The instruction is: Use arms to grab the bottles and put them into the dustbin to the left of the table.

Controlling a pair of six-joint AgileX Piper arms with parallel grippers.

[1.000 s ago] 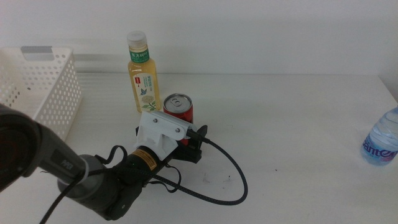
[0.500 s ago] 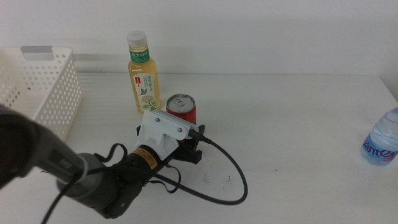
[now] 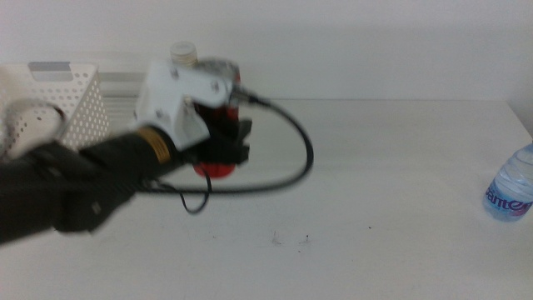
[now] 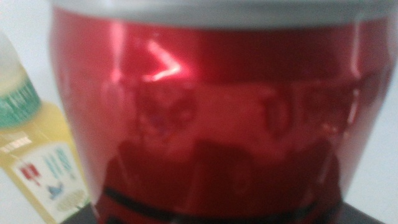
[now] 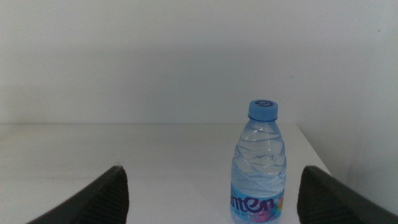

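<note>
Can (image 3: 218, 169) upright, long axis vertical, gripped in left claw (image 3: 223, 143) off table (image 3: 391, 183); right claw (image 5: 211, 186) open.

The left arm (image 3: 92, 179) is reaching in from the left side, its white-housed wrist raised and motion-blurred, with the left gripper (image 3: 226, 148) clamping something between its jaws. The right gripper (image 5: 211, 193) is waiting with jaws spread wide.
</note>
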